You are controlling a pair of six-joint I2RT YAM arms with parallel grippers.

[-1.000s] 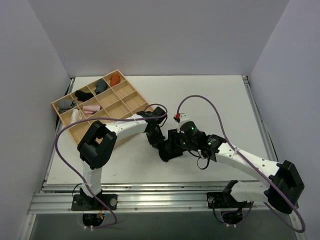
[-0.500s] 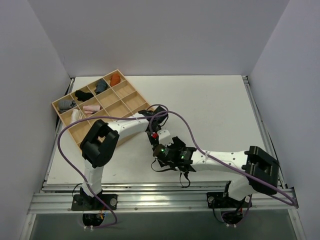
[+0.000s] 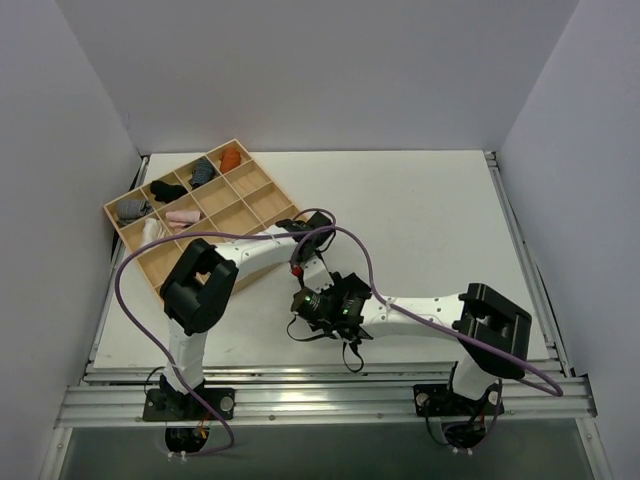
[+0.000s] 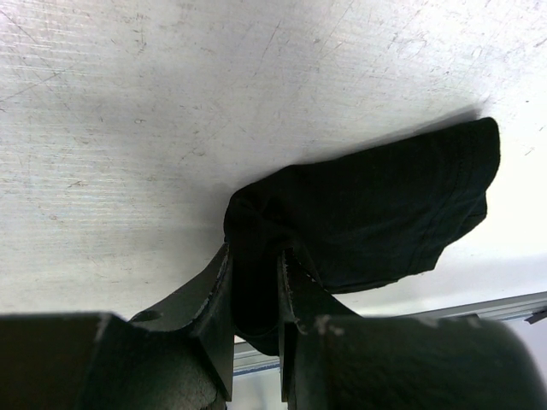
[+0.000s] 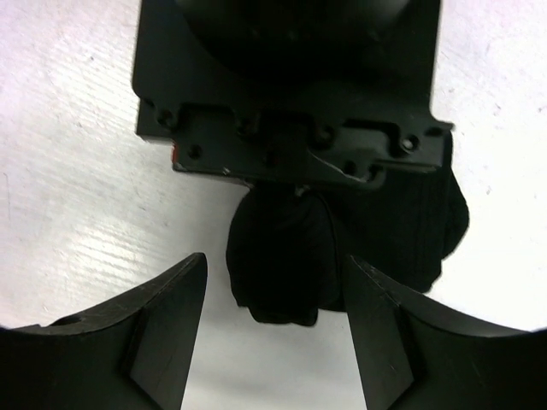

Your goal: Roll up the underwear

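Top external view had the wooden tray [image 3: 172, 173] with small rolled bundles [image 3: 182, 215] at far left of the desk [image 3: 430, 220], not part of this step. Mid-desk, toward the near edge, the left gripper [image 4: 255, 282] had its fingers clenched on a bunched end of the underwear [image 4: 385, 205], and the rest of the black fabric lay flat on the desk to the right of the pinch. The right gripper [image 5: 275, 282] faced it, fingers spread wide either side of the bunched part, touching nothing visible. Judged as forming the roll, partway. Done well, the left would hold the pinch as the core while the right closed low on the loose flap and turned it over tight. The soft cloth would likely spring open if released early.
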